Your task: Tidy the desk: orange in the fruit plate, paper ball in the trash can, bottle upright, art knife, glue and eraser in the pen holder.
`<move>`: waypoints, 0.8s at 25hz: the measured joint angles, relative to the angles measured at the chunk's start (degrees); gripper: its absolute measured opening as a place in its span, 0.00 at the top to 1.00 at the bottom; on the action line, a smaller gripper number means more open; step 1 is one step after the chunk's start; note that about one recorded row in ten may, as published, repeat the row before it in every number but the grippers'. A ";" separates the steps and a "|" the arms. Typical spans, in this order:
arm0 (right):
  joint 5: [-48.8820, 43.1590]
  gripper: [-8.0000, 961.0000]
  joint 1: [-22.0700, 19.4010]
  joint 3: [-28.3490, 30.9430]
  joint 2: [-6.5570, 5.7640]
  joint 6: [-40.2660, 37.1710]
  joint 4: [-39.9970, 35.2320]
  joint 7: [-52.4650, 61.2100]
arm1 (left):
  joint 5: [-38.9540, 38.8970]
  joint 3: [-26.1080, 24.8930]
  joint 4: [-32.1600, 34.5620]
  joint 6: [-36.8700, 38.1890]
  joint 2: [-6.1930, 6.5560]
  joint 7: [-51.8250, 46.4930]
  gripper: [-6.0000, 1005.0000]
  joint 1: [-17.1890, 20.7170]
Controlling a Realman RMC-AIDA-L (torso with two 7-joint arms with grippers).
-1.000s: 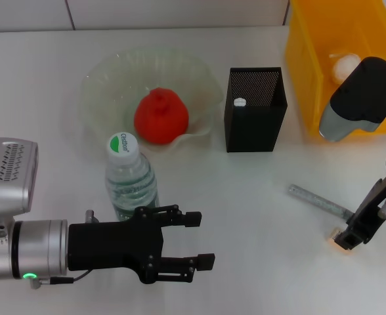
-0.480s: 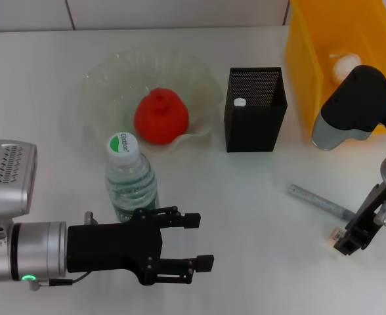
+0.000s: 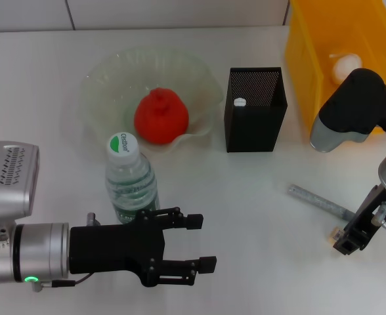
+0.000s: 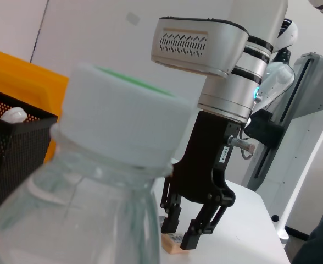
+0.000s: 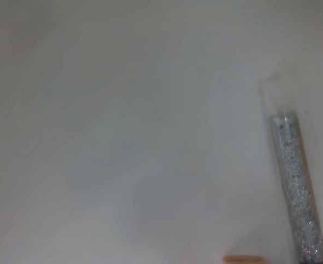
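The orange (image 3: 161, 118) lies in the fruit plate (image 3: 104, 82). The bottle (image 3: 130, 178) stands upright; its cap and upper body fill the left half of the left wrist view (image 4: 117, 118). My left gripper (image 3: 203, 243) is open and empty just in front of the bottle. The pen holder (image 3: 255, 111) holds the glue, of which only the white end (image 3: 239, 102) shows. The paper ball (image 3: 345, 65) lies in the trash can (image 3: 311, 59). The art knife (image 3: 318, 200) lies flat on the desk. My right gripper (image 3: 345, 244) is open, low over the eraser (image 3: 336, 234), its fingers straddling the eraser (image 4: 172, 246).
The white desk (image 3: 258, 275) extends to the front between the two grippers. The right forearm (image 3: 350, 108) hangs in front of the trash can. The right wrist view shows the art knife (image 5: 296, 192) and a sliver of the eraser (image 5: 244, 258).
My right gripper has sunk a little onto the eraser and the right forearm has shifted slightly left. The left arm has barely moved.
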 joint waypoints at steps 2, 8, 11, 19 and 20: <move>0.00 0.68 0.00 -0.16 0.00 0.04 0.11 0.00 | -0.02 0.00 -0.02 0.00 0.00 0.00 0.20 -0.01; 0.00 0.71 0.24 -0.71 -0.06 0.16 0.56 -0.01 | -0.07 0.00 -0.03 0.00 0.00 0.00 0.20 -0.01; 0.16 0.72 -0.18 -0.53 -0.04 0.07 -0.73 -0.04 | -0.07 0.00 -0.01 0.00 0.00 -0.01 0.20 -0.01; 5.16 0.73 -5.45 6.88 -0.02 -1.24 -14.43 -3.54 | -0.08 0.00 0.00 0.05 0.06 -0.02 0.20 -0.01; 10.26 0.73 -7.75 11.08 0.06 0.41 -18.35 -5.62 | -0.08 0.00 0.00 0.05 0.06 -0.02 0.20 -0.01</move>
